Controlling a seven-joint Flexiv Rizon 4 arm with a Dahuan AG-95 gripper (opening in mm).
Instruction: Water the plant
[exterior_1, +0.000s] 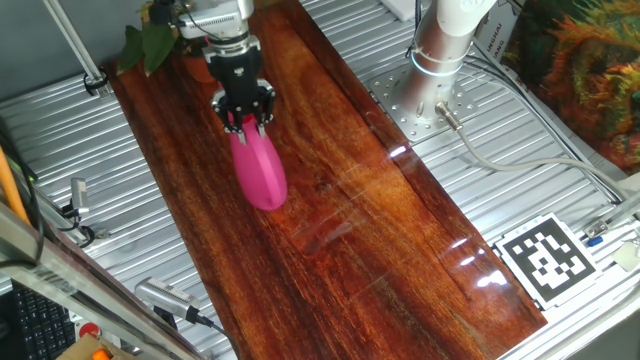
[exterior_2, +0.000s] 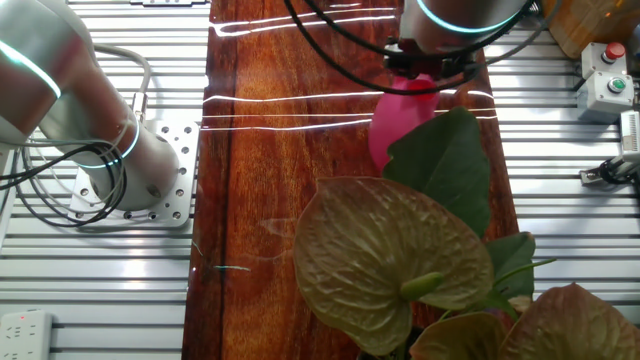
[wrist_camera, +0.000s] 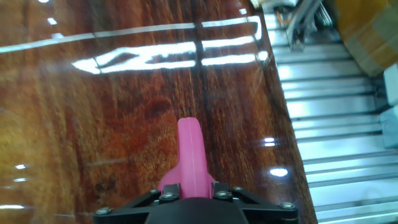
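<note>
The pink watering can (exterior_1: 259, 170) is held above the dark wooden tabletop (exterior_1: 340, 200), and my gripper (exterior_1: 245, 118) is shut on its upper end. In the hand view the can (wrist_camera: 190, 155) runs forward from between my fingers (wrist_camera: 171, 188). The other fixed view shows the can (exterior_2: 400, 115) partly behind a large leaf, under my gripper (exterior_2: 425, 68). The plant (exterior_1: 147, 42) shows as a few dark-green pointed leaves at the table's far left corner, just behind my hand. In the other fixed view the plant (exterior_2: 400, 250) fills the foreground with broad leaves.
The arm's base (exterior_1: 440, 50) stands on a metal plate to the right of the wood. A printed orange-and-green picture (exterior_1: 590, 60) is at the far right. A black-and-white marker tag (exterior_1: 548, 258) lies near the front right. Button boxes (exterior_2: 608, 75) sit beside the table.
</note>
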